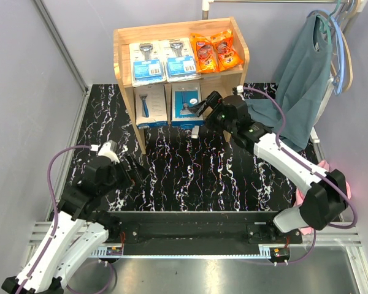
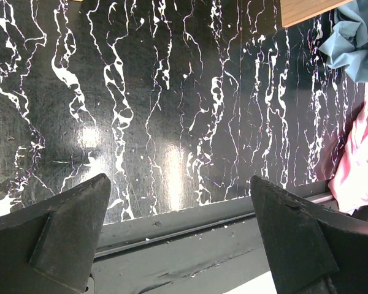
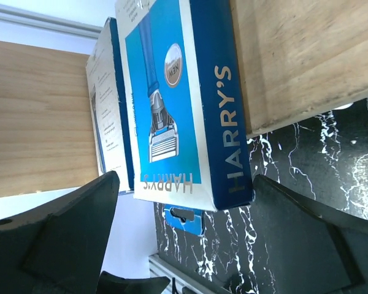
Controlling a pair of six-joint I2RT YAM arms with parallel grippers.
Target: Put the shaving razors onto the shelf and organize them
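Note:
The pale wood shelf stands at the far middle of the table. Its upper tier holds two blister razor packs on blue cards and two orange packets. Its lower tier holds two white-and-blue boxes. My right gripper is open at the right box, whose near end lies between the spread fingers without being pinched. The other box stands just to the left of it. My left gripper is open and empty over the near left of the table.
A grey-blue cloth hangs from hangers at the far right and drapes onto the table beside the shelf. A pink object lies at the right edge. A metal rail runs along the near edge. Grey walls close off the left side and back.

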